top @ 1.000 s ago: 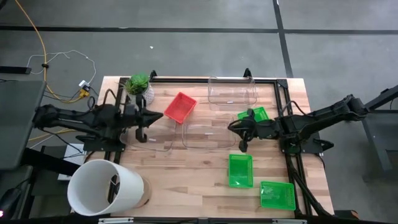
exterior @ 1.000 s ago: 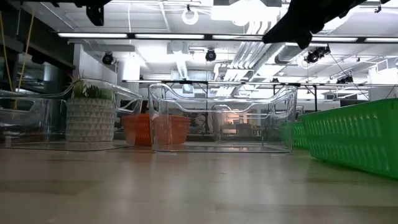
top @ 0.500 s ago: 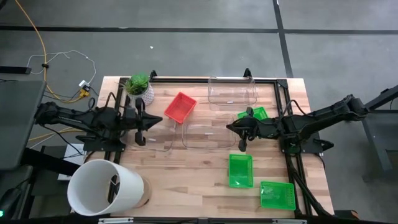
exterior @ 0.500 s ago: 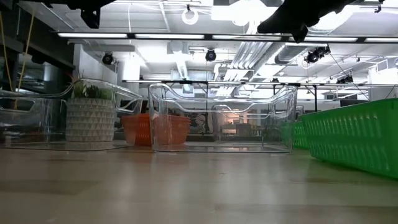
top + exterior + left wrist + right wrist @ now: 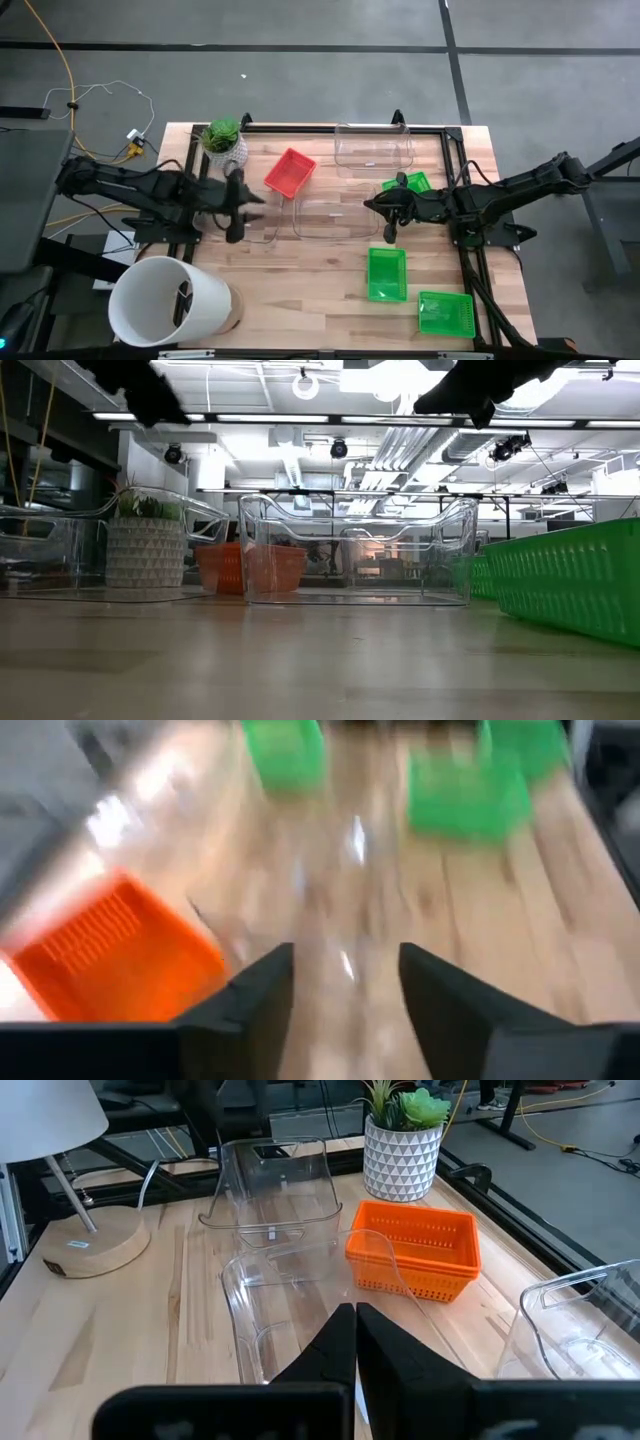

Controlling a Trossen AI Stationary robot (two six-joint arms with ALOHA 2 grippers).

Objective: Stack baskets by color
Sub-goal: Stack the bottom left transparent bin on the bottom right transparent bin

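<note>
A red basket [image 5: 290, 172] lies at the far left of the table, orange in the left wrist view [image 5: 110, 955] and the right wrist view [image 5: 415, 1250]. Three green baskets [image 5: 408, 185] [image 5: 387, 273] [image 5: 445, 312] rest on the right half. Clear baskets stand at the far edge [image 5: 373, 150], in the middle [image 5: 328, 215] and by the left arm [image 5: 258, 222]. My left gripper [image 5: 240, 208] [image 5: 345, 990] hangs open above the left clear basket, holding nothing. My right gripper [image 5: 372, 206] [image 5: 355, 1342] is shut and empty above the middle clear basket's right end.
A lamp with a big white shade [image 5: 165, 300] stands at the near left corner. A potted plant [image 5: 224, 140] stands at the far left corner, beside the red basket. Bare wood lies along the near edge between the lamp and the green baskets.
My left gripper has tipped sharply downward and moved a little toward the table's middle; it shows lower in the low view than before. My right arm has kept still. No basket has moved.
</note>
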